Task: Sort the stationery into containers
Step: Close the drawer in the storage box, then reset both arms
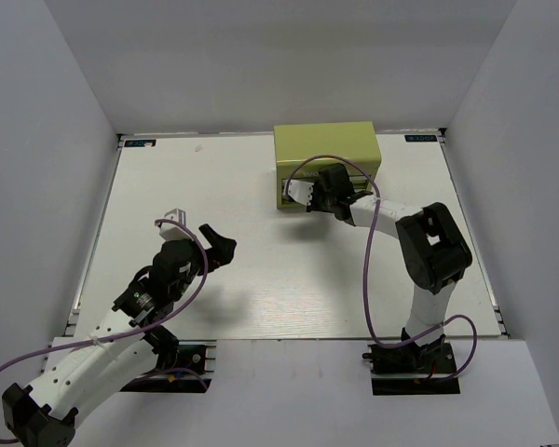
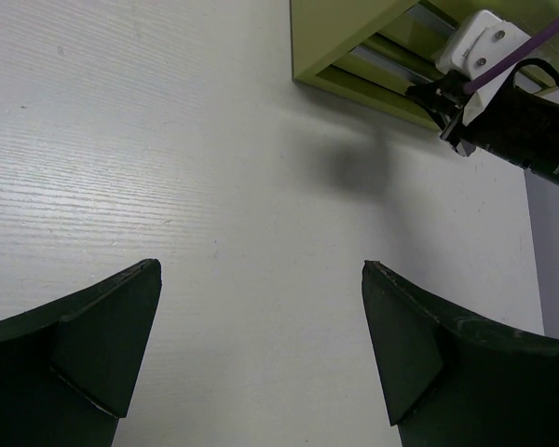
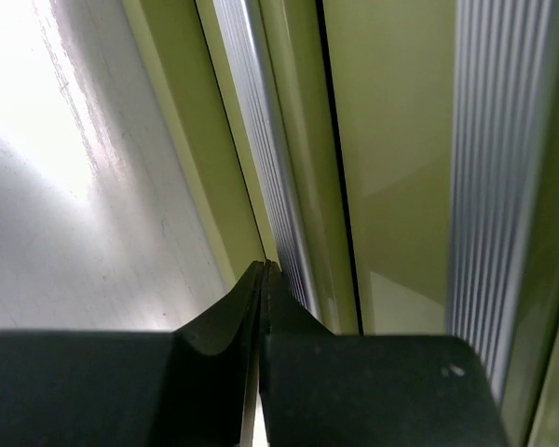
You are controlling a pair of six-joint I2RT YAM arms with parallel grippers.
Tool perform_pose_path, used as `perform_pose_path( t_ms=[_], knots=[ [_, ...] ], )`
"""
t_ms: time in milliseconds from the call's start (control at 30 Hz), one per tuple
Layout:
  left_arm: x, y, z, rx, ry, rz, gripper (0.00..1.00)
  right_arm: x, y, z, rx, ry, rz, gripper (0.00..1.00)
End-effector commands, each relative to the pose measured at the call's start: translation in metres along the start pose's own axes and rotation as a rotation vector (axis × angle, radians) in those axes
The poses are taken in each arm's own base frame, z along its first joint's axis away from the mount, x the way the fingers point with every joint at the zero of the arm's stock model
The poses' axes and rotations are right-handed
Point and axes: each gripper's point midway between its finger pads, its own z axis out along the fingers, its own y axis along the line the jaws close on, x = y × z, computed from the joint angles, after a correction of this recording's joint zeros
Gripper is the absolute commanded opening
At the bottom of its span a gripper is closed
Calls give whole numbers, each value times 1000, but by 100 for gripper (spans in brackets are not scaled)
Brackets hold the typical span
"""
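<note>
The olive-green box stands at the back of the table, its drawer fronts facing the arms. My right gripper is at the lower left of that front. In the right wrist view its jaws are shut, tips pressed together, right beside a silver ribbed drawer rail of the box. Nothing shows between the tips. My left gripper hangs over the bare table left of centre, open and empty. No pens, marker or blue bar show in any view.
The white table is enclosed by grey walls on three sides. The left wrist view shows the box corner and the right arm's wrist ahead to the right. A purple cable loops above the right arm.
</note>
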Motion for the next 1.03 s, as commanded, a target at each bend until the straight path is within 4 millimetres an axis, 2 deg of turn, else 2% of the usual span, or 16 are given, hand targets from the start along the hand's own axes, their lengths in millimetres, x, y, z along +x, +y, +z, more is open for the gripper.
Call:
perform_pose_path(
  t_ms=[0,33,167,233,300,333,367,433,600,667,733,800,833,867,967,1000],
  knots=[
    [-1,-1,0,15,-10,1,99,-16,-24,-6,81,-62,23,0],
    [-1,-1,0,15,-10,1,99,-14,-18,-10,49,-54,28,0],
    [-1,-1,0,15,-10,1,99,-41,28,-47,-176,-226,80,3],
    [-3,-6,1,34,-16,7,99,-61,28,-73,-200,-318,113,16],
    [-2,-8,2,44,-10,15,99,-70,27,-90,-219,-341,252,28],
    [-1,-8,1,51,-4,28,99,-77,25,-98,-230,-353,337,39],
    [0,-12,3,65,4,27,99,-83,11,-104,-214,-362,381,50],
    [4,-11,7,64,20,55,99,-88,2,-116,-236,-346,521,53],
    [9,-25,14,104,71,103,99,-70,-20,-123,-127,-204,762,67],
    [10,-30,18,115,87,128,99,-53,-32,-127,-35,-151,809,70],
    [12,-36,19,137,107,138,99,-51,-37,-137,7,-169,843,70],
    [18,-36,23,143,135,152,99,-45,-37,-140,45,-181,857,74],
    [18,-39,23,151,140,161,99,-42,-36,-151,71,-199,855,74],
    [14,-43,23,158,132,159,99,-33,-26,-150,78,-179,861,74],
    [15,-47,25,168,151,170,99,-27,-28,-160,172,-238,882,73],
    [17,-46,27,161,159,172,99,-24,-25,-164,186,-250,885,77]
  ],
)
